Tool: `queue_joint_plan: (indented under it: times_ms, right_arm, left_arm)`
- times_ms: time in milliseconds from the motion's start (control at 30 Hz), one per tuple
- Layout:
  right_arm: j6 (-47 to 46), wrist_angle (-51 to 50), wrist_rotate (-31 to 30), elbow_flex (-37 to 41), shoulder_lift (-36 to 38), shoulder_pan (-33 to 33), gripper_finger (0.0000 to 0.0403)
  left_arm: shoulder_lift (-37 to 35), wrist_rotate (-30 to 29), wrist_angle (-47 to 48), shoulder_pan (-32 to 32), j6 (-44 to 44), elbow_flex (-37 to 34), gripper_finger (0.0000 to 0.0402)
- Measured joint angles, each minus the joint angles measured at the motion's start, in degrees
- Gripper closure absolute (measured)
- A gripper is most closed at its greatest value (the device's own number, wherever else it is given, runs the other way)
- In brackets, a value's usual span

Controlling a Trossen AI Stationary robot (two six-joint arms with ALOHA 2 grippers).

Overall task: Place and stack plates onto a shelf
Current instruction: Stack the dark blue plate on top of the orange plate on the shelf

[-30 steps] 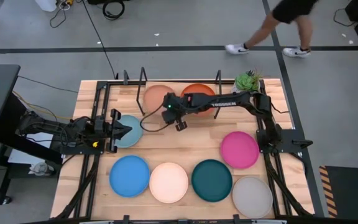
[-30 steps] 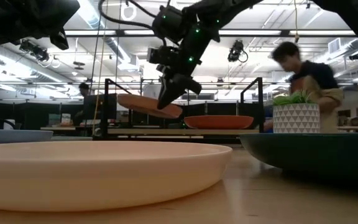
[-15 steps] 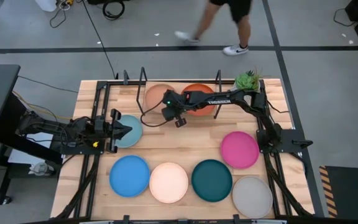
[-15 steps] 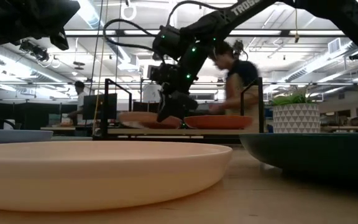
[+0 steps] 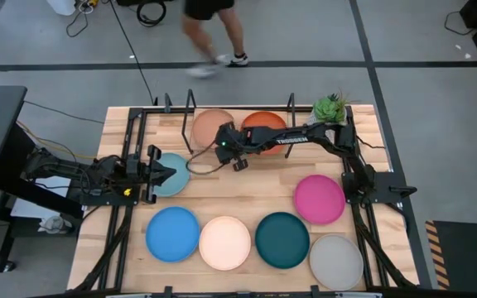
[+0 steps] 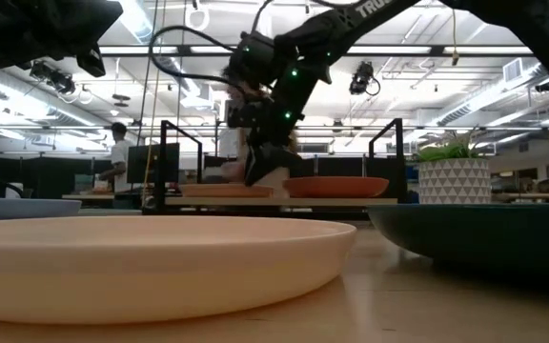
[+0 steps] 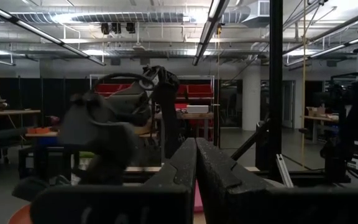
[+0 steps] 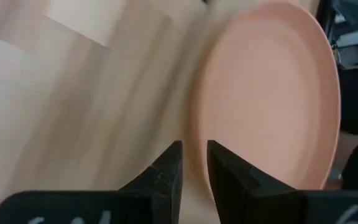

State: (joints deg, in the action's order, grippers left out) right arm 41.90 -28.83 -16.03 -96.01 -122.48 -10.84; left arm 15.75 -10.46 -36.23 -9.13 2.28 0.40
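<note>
The peach plate (image 5: 210, 126) lies flat on the left half of the shelf (image 5: 237, 117), beside the orange plate (image 5: 265, 124). My right gripper (image 5: 221, 140) reaches across the table to the peach plate's near rim and is part open, letting go of it; the low view shows it (image 6: 261, 179) down at the shelf board (image 6: 255, 201). My left gripper (image 5: 161, 173) waits shut at the table's left, above the light blue plate (image 5: 175, 175). Magenta (image 5: 319, 199), bright blue (image 5: 172, 233), cream (image 5: 224, 242), dark teal (image 5: 281, 240) and grey (image 5: 335, 261) plates rest on the table. My right gripper is letting go of the peach plate's near rim (image 8: 196, 146), which sits loosely between the two fingers (image 8: 169, 167), one above the rim and one below it. The fingers come slanting down from the table's near right side. The plate lies flat, its underside on the shelf board.
A small potted plant (image 5: 330, 108) stands at the shelf's right end. Black wire uprights (image 5: 190, 103) rise at the shelf's far side. A person (image 5: 214, 25) walks on the floor beyond the table. Bare wood shows between the shelf and the near row of plates.
My right gripper has moved down and toward the far edge, bringing the peach plate from a tilt above the shelf to lying flat on the board beside the orange plate. The person beyond the table has walked leftward.
</note>
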Motion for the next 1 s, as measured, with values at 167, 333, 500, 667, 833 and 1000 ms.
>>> queue_joint_plan:
  times_ms: [167,333,500,667,833,1000]
  right_arm:
    - [-2.5,-6.1,-4.8,0.0,0.4,4.4,0.0322]
    - [-9.3,-15.0,-3.5,0.0,2.5,10.0,0.0322]
    - [-19.0,-21.1,9.4,-0.1,4.5,14.7,0.0322]
    - [-27.5,-29.1,17.3,-0.1,4.5,18.7,0.0314]
    - [-31.5,-34.1,18.6,-0.1,4.5,21.1,0.0287]
    - [-34.3,-34.1,21.3,2.3,4.6,21.9,0.0255]
  left_arm:
    - [0.0,0.0,0.3,0.0,0.0,0.0,0.0386]
    - [0.0,0.0,0.4,0.0,1.5,0.0,0.0386]
    - [0.0,0.0,0.5,0.0,1.7,0.0,0.0386]
    - [0.0,0.0,0.5,0.0,1.7,0.0,0.0386]
    - [0.0,0.0,0.5,0.0,1.9,0.0,0.0386]
    - [0.0,0.0,0.6,0.0,1.6,0.0,0.0386]
